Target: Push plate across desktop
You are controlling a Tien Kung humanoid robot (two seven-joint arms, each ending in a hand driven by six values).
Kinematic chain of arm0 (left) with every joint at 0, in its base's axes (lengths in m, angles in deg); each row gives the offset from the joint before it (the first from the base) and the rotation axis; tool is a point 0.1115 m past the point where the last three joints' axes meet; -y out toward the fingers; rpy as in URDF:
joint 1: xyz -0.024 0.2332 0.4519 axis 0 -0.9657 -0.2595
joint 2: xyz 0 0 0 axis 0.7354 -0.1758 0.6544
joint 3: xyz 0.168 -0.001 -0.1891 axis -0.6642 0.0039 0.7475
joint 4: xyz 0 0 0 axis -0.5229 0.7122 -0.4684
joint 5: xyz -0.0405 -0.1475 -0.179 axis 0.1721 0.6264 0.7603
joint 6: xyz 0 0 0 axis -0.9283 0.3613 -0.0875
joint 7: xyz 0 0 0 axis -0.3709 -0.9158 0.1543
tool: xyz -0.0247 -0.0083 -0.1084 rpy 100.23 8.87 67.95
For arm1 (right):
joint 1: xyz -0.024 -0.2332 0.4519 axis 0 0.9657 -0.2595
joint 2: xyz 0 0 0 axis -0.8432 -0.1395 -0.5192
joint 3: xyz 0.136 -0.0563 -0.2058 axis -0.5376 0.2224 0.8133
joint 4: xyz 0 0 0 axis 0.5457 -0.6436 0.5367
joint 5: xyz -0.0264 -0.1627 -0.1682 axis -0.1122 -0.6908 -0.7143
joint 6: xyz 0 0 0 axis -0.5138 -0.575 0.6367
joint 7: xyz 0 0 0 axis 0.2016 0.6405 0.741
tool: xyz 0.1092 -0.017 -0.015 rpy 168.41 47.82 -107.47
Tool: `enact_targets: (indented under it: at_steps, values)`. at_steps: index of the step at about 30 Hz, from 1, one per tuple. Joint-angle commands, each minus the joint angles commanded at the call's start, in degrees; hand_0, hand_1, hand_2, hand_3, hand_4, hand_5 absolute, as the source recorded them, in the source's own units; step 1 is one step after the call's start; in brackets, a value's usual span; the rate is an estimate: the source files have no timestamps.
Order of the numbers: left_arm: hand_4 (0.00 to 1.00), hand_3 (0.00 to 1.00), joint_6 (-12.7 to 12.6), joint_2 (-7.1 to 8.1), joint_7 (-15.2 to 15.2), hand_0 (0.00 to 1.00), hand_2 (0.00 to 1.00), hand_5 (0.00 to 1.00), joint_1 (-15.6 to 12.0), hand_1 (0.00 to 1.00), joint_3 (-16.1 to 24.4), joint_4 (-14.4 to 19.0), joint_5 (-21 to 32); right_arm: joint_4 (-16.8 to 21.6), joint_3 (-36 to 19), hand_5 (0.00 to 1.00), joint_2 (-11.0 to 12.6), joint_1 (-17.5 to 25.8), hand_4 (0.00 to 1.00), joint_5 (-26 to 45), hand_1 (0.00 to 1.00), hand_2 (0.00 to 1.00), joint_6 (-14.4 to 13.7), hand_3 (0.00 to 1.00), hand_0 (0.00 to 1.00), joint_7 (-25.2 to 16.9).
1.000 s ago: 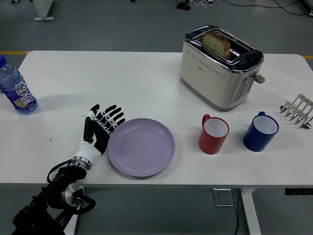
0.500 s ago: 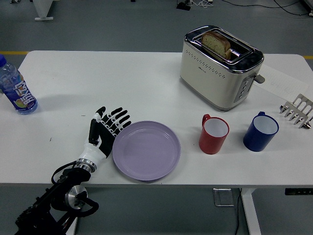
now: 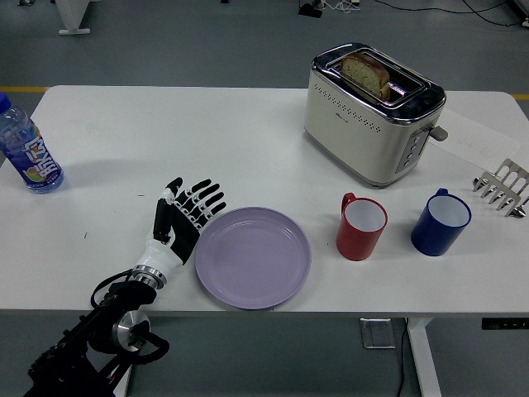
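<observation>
From the head view I see my left hand (image 3: 185, 217), fingers spread and holding nothing, against the left rim of the round lilac plate (image 3: 253, 257), which sits empty near the white table's (image 3: 207, 141) front edge. The cream toaster (image 3: 371, 112) holds bread (image 3: 366, 73); the red mug (image 3: 361, 226) and blue mug (image 3: 440, 222) look empty.

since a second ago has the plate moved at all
Yes. The plate has slid right, pushed by the open left hand, and the gap to the red mug has narrowed.

White worktop (image 3: 248, 141): lilac plate (image 3: 253, 257) nr near edge, red mug (image 3: 361, 226) & blue mug (image 3: 440, 222) right, toaster (image 3: 373, 113) far-right, bottle (image 3: 27, 148) left edge, rack (image 3: 502, 188) right edge.
</observation>
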Motion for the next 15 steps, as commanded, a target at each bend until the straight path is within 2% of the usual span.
enact_targets:
  at_steps: [6, 9, 12, 15]
  values:
    - [0.531, 0.619, -0.21, 0.0, -0.02, 0.731, 0.715, 0.998, 0.08, 0.758, 2.21, 0.48, -0.56, -0.02, -0.01, 0.523, 0.03, -0.04, 0.213, -0.09, 0.518, 0.611, 0.03, 0.562, 0.577, -0.03]
    - [0.532, 0.62, -0.93, 0.0, -0.36, 0.728, 0.713, 0.998, -0.14, 0.753, 4.61, 1.36, -1.8, -0.04, 0.05, 0.525, 0.04, -0.16, 0.213, 0.07, 0.518, 0.611, -0.02, 0.562, 0.577, -0.08]
    - [0.532, 0.62, -1.88, 0.0, -1.73, 0.728, 0.713, 0.998, -0.33, 0.753, 7.05, 2.45, -3.93, -0.08, 0.22, 0.525, 0.12, -0.26, 0.213, 0.41, 0.518, 0.611, -0.06, 0.562, 0.577, -0.24]
    - [0.533, 0.623, -1.75, 0.0, -3.49, 0.725, 0.697, 0.998, -0.43, 0.733, 9.13, 3.14, -5.39, -0.1, 0.18, 0.523, 0.16, -0.29, 0.212, 0.41, 0.517, 0.611, -0.08, 0.562, 0.578, -0.27]
